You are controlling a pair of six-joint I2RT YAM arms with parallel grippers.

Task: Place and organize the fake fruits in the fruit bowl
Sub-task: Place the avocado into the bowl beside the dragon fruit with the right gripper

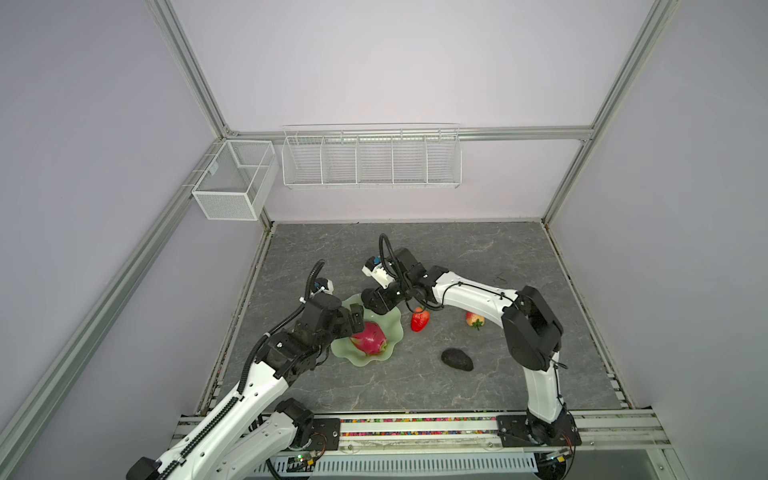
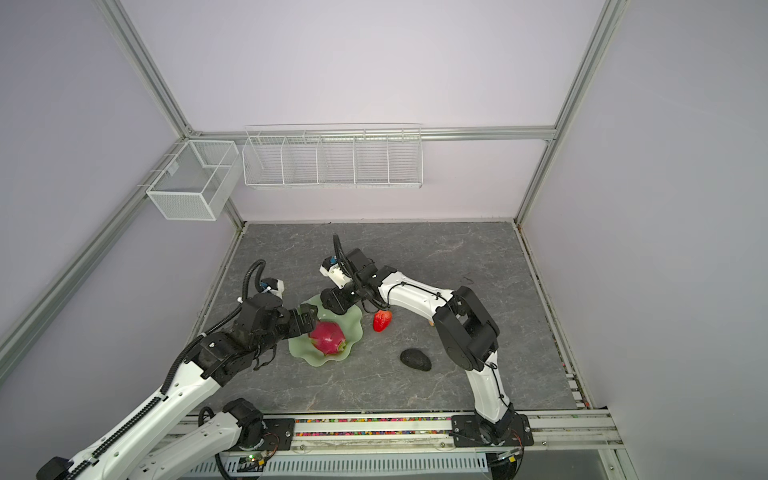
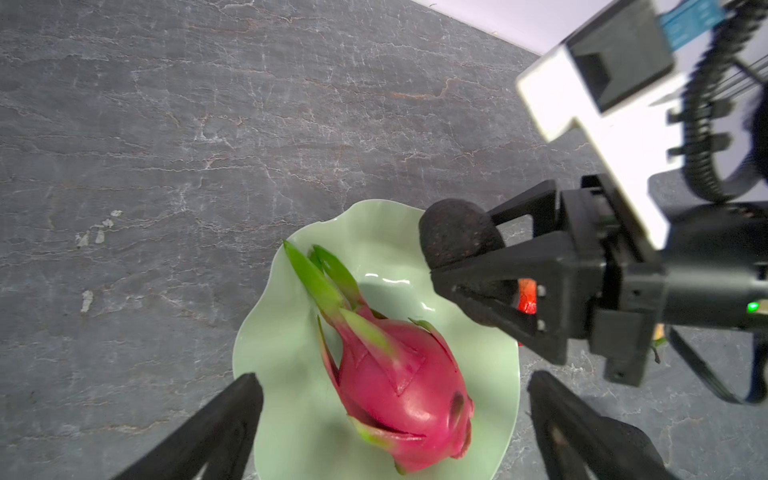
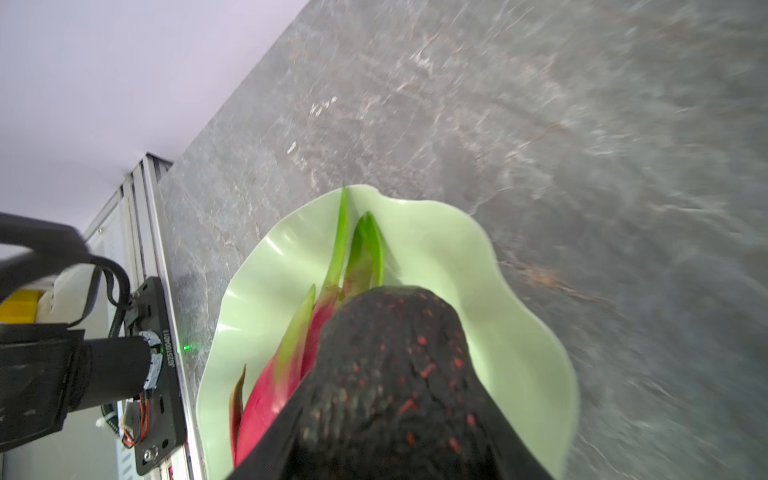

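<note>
Avocado (image 3: 453, 232) held between fingers of right gripper (image 3: 461, 247) over fruit bowl (image 3: 291, 374) rim; to be lowered beside dragon fruit (image 3: 407, 395) before release. Fingers of left gripper (image 3: 392, 378) spread wide above bowl.

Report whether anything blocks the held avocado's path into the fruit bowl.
Partly: the dragon fruit lies in the fruit bowl, its green tips near the avocado held by the right end effector; bare bowl remains beside them.

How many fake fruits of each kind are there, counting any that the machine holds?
Magenta dragon fruit with green tips: 1
Red plastic strawberries: 2
Dark brown-black avocados: 2
Total: 5
</note>
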